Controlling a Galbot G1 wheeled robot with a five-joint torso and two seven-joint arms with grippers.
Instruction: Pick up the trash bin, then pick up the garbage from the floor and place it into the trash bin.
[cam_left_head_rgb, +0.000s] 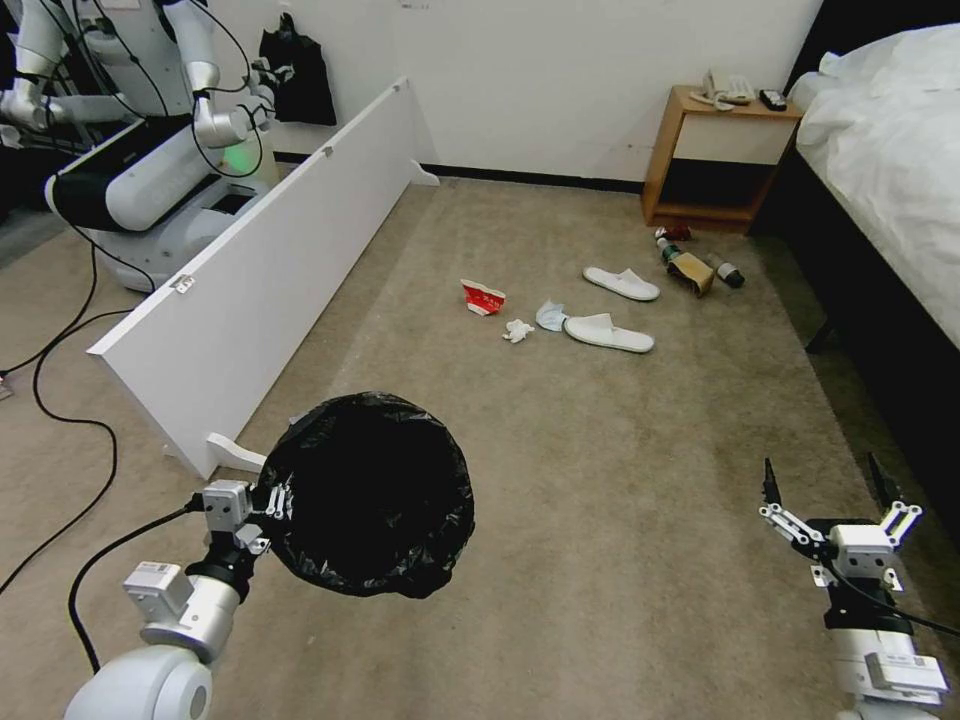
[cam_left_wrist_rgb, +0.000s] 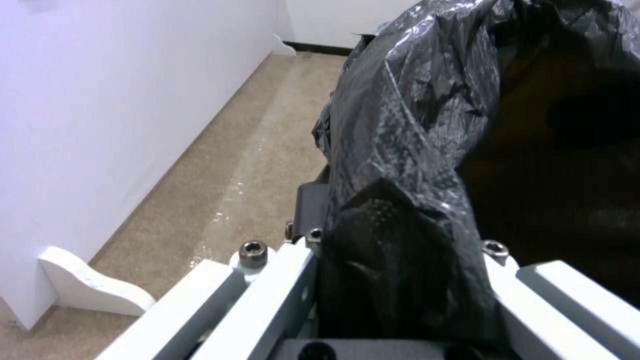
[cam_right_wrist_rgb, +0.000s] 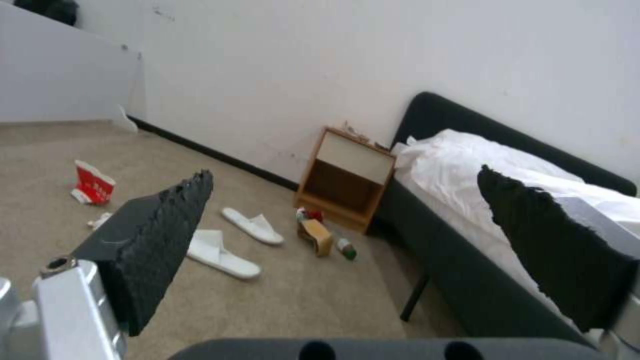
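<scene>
Left hand (cam_left_head_rgb: 272, 515) clenched on the near rim of the round trash bin lined with crinkly glossy black plastic bag (cam_left_head_rgb: 368, 492), held off the beige carpet floor (cam_left_head_rgb: 620, 480) low at the robot's left, mouth tilted up toward the head camera; right hand (cam_left_head_rgb: 828, 492) released, fingers spread wide, hovering low at the right beside the dark-framed bed with white bedding (cam_left_head_rgb: 890, 150); well ahead on the floor, a crushed red-and-white paper carton (cam_left_head_rgb: 482, 297), a white tissue wad (cam_left_head_rgb: 518, 330), two white slippers (cam_left_head_rgb: 608, 333) lying long axis crosswise, a brown paper bag (cam_left_head_rgb: 692, 272) near the wooden nightstand (cam_left_head_rgb: 712, 160).
</scene>
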